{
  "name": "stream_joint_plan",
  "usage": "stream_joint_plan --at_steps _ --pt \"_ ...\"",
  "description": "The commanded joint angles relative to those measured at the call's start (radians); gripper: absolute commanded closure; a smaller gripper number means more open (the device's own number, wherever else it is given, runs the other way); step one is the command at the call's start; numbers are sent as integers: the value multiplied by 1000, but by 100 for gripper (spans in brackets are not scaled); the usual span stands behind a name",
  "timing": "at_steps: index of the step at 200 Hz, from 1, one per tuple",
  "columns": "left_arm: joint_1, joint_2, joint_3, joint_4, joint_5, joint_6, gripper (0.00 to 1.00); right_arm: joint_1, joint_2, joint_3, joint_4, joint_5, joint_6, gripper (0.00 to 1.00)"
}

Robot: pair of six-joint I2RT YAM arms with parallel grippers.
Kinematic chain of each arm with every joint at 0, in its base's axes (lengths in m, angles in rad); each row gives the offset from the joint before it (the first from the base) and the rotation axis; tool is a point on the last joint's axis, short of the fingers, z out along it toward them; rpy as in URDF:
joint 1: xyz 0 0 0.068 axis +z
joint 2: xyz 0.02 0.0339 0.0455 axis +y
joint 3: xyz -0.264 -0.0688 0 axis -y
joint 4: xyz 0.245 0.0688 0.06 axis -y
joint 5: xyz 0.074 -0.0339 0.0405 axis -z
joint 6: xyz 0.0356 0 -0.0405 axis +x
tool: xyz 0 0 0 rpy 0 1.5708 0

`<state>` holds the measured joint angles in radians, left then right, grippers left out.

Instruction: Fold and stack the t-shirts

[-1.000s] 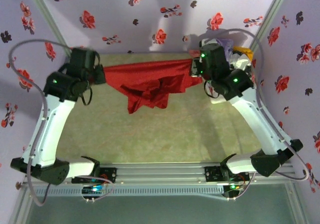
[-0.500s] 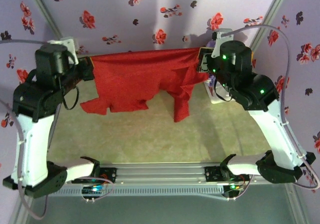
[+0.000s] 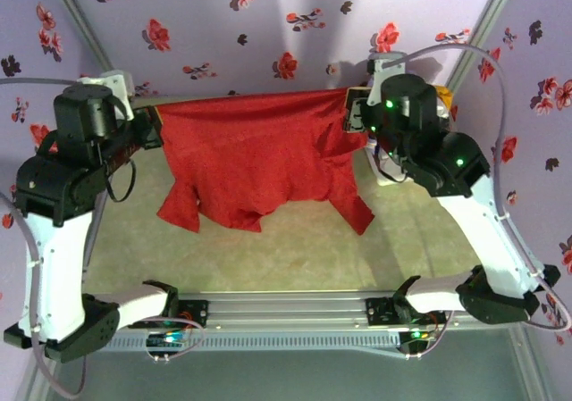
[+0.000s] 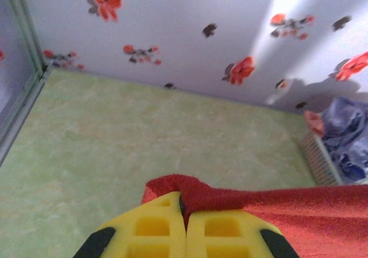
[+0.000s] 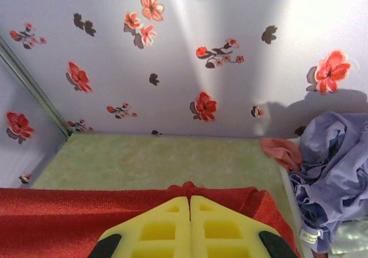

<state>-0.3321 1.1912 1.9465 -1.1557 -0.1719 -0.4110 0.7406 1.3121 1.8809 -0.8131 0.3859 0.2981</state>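
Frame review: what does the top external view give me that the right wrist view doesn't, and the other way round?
Top external: the whole red t-shirt hanging spread between the left gripper and right gripper, both sleeves dangling over the table. Right wrist: shut yellow fingers pinching the shirt's edge, plus a lavender t-shirt with a white label and pink fabric heaped at the right. Both: the red shirt, green table and flowered wall.

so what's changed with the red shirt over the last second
Both arms rose, so the red shirt went from hanging bunched between them to hanging spread out, sleeves dangling. The left gripper and right gripper stayed shut on its top edge; nothing was let go.
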Motion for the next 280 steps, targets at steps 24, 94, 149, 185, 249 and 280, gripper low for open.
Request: stream_joint_plan --at_steps 24,94,149,185,249,280 --pt "211 72 -142 58 303 -33 100 -14 102 -71 55 15 13 100" --pt "388 212 26 212 515 -108 100 -31 357 187 148 -106 -73 100" --pt "537 306 120 468 664 -224 100 44 591 494 304 -168 -235 100" --pt "614 264 104 629 752 -255 100 169 670 643 315 -197 -402 100" --pt "762 78 46 617 726 -325 100 474 630 642 329 -58 -615 100" --pt "844 105 164 602 744 -396 100 584 588 647 357 26 -682 100"
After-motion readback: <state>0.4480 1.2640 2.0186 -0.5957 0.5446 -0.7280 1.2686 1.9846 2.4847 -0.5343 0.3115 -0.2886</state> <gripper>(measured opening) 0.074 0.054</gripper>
